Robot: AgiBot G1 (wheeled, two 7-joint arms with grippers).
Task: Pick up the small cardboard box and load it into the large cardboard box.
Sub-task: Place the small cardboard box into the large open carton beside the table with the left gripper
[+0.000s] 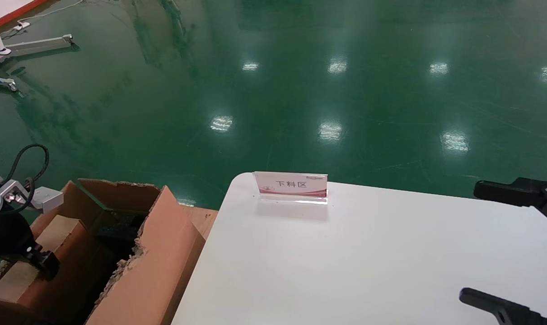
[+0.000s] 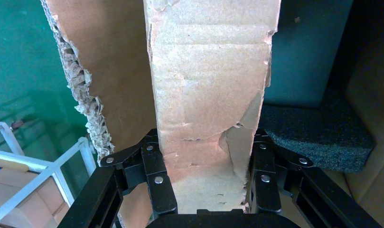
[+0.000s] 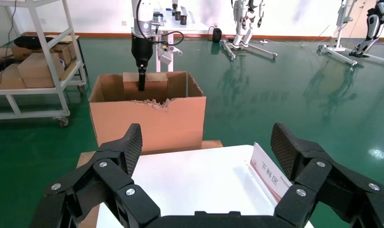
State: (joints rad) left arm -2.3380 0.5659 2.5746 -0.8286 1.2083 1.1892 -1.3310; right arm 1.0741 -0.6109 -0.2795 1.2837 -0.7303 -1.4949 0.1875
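Where "下料区" marks the sign [image 1: 291, 185] — left tool [image 2: 206, 183] grips the small cardboard box [image 2: 210, 95].

White table [image 1: 368, 266] – bearing only an acrylic sign [image 1: 291, 186]

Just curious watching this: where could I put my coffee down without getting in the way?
The white table is bare in front of the sign, up to the open right gripper. The large carton is crowded: the left gripper holds the small box inside it.

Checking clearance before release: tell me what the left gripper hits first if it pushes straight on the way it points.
The left gripper, shut on the small cardboard box, points down into the large cardboard box. The held box would probably meet the carton's inside first; depth is unclear.
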